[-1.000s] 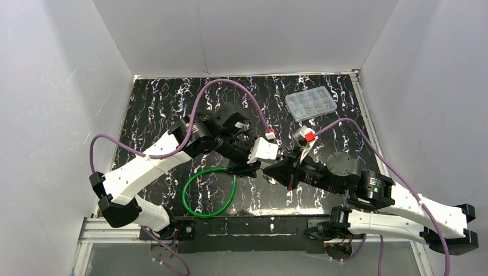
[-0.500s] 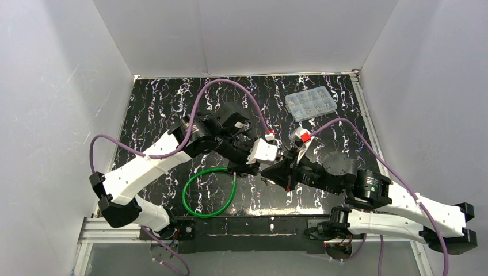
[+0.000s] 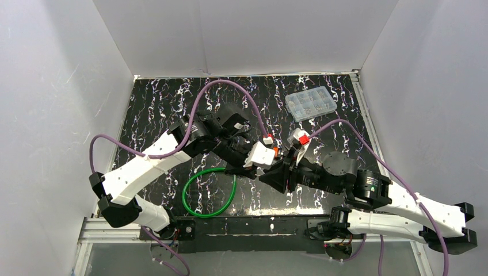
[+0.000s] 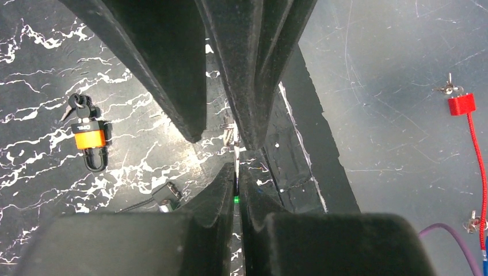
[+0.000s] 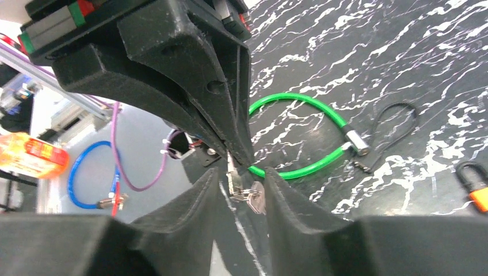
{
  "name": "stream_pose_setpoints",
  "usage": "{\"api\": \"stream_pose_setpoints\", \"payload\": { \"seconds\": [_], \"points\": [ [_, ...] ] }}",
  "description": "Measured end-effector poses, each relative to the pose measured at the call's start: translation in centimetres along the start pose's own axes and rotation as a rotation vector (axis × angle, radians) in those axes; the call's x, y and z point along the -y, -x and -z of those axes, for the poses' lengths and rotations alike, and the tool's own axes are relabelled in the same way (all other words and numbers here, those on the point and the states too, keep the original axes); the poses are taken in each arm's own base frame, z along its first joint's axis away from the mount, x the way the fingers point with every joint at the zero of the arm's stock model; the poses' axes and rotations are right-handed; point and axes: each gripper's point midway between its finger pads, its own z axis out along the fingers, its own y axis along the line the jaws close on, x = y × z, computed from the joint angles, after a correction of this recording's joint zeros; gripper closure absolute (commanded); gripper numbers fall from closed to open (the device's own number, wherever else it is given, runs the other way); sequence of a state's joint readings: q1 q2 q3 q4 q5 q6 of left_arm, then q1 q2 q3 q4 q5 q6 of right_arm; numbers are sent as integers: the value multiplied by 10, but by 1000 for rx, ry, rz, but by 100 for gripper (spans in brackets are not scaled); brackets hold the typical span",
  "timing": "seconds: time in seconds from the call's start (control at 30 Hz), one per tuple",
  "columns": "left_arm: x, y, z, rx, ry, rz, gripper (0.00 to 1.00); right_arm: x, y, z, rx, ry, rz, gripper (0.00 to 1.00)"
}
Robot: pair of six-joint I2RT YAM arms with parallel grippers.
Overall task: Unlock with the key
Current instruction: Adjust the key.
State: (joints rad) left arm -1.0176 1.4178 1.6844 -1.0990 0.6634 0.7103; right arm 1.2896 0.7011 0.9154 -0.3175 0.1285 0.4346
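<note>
Nothing I can actually read at this moment. In my left wrist view, the orange padlock (image 4: 89,138) lies on the table to the left of my fingers. There's a short light line of print on its black band, but it's too small to make out. In my right wrist view, a blurred orange object (image 5: 31,155) sits at the left with a red band on it, and no letters come through there.

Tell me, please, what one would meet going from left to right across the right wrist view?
blue cable loop → bunch of keys → green cable lock → black cord loop → orange padlock
</note>
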Motion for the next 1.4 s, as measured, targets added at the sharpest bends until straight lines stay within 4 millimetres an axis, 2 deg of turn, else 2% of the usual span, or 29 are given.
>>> {"api": "stream_pose_setpoints", "payload": {
  "seconds": [0.4, 0.6, 0.8, 0.97, 1.07, 1.13, 1.17, 1.2, 1.23, 1.3, 1.33, 1.4],
  "points": [
    [-5, -1, 0, -9, 34, 59, 100, -1, 4, 4, 18, 9, 20, 48],
    [-5, 0, 0, -6, 37, 71, 100, 0, 3, -3, 15, 10, 38, 59],
    [-5, 1, 0, -3, 38, 77, 100, 1, 1, -7, 14, 5, 46, 65],
    [-6, 6, 3, 10, 45, 68, 100, 4, -4, -9, 9, 0, 48, 66],
    [-6, 9, 5, 18, 49, 61, 100, 6, -8, -10, 1, -4, 48, 79],
    [-6, 9, 5, 17, 49, 61, 100, 6, -9, -10, 2, -3, 49, 97],
    [-6, 9, 5, 17, 49, 61, 100, 6, -8, -9, 4, -3, 46, 98],
    [-6, 9, 5, 17, 49, 61, 100, 6, -7, -9, 7, -4, 44, 97],
    [-6, 10, 5, 19, 48, 61, 100, 6, -6, -8, 14, -4, 45, 91],
    [-6, 10, 5, 22, 48, 60, 100, 6, -3, -6, 28, -3, 45, 74],
    [-7, 11, 5, 23, 49, 59, 100, 5, -1, -5, 34, -2, 44, 69],
    [-7, 12, 5, 29, 49, 54, 100, 5, 2, -3, 48, -1, 43, 65]
  ]
}}
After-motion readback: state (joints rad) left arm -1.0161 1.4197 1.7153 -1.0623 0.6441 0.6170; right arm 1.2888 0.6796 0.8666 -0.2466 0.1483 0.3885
